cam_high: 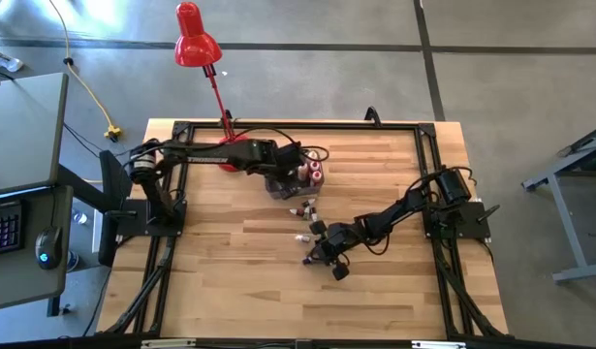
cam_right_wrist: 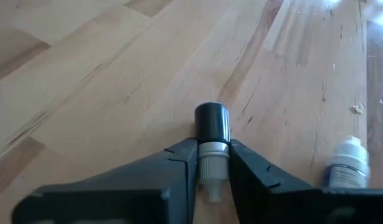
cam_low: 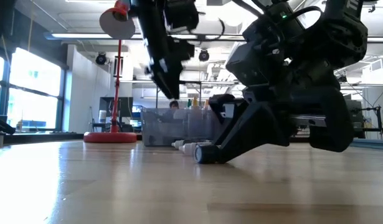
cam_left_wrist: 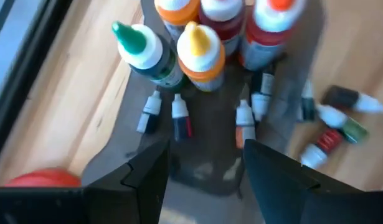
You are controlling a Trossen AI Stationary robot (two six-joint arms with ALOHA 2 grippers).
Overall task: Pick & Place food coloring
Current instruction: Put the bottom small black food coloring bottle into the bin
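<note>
Toward five o'clock on the worktop (cam_high: 230,281), a dark bottle (cam_right_wrist: 212,124) is clamped by the right gripper (cam_right_wrist: 211,167) fingers for lifting; over the bin (cam_high: 281,186), the left gripper (cam_left_wrist: 203,163) is held half open, empty.

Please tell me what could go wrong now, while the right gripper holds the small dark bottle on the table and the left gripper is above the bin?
1. The right gripper pinches the small dark bottle by its narrow white cap end, so the bottle may pivot or slip when lifted.
2. Another small bottle lies close beside; the fingers could knock it away.
3. The left gripper hangs open over the bin, near upright bottles it might tip.
</note>
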